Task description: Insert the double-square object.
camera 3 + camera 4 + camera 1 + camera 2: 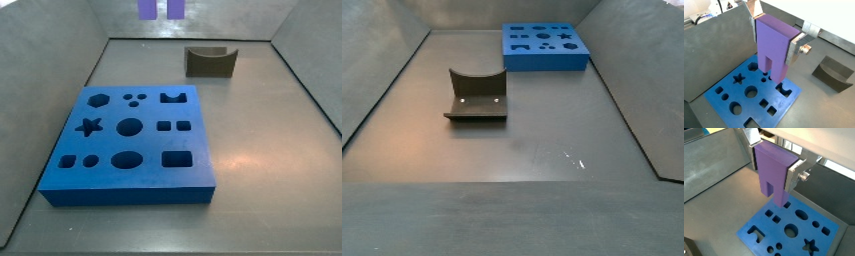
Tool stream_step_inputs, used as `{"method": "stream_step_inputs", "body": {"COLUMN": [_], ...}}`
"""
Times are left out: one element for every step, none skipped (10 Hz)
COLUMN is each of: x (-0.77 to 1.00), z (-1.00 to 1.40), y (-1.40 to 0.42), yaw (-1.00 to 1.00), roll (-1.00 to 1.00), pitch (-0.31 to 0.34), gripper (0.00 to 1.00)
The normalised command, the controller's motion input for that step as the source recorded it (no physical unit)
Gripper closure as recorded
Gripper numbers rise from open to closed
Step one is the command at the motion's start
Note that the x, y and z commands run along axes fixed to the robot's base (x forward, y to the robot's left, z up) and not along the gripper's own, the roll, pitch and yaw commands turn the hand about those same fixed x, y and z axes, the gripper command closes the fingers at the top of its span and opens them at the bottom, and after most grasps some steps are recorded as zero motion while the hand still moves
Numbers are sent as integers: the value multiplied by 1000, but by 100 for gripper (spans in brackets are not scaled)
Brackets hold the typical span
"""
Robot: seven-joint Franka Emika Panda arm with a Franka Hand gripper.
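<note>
Clenched on the double-square object (775,44), gripper (777,37) aloft above the blue board (751,102), silver fingers (795,174) pinching the solid end, two prongs pointing down. Prong tips (163,9) at twelve o'clock in a side view. Dark olive U-shaped block (210,61) apart, at one o'clock beyond the board.

The double-square object (774,42) is a tall light-purple plastic block, solid at its upper end and split by a slot into two square prongs pointing down. It hangs upright, clear of the tabletop (254,140), clamped between the fingers (795,50) of the gripper (777,37). In a side view only its prong tips (162,9) show, above the far edge.
</note>
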Motion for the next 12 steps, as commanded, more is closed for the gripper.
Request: {"method": "stream_step_inputs", "body": {"x": [0,0,0,-83,0,74,74,77,203,171,177,177], "z": [-366,-391,-440,-483,-777,-1000,-1000,-991,-817,-706,-677,-683], "y": [-223,-234,-283,-246,-226,0,0,0,-31,-89,-91,-91], "yaw": [40,346,400,403,157,0,0,0,0,-37,-40,-11], "roll": [291,309,296,320,217,80,17,23,41,56,64,83], "pitch": [-97,-281,-270,-231,-133,-44,0,3,0,0,0,-4], "gripper": [100,100,100,100,100,100,100,100,100,100,100,100]}}
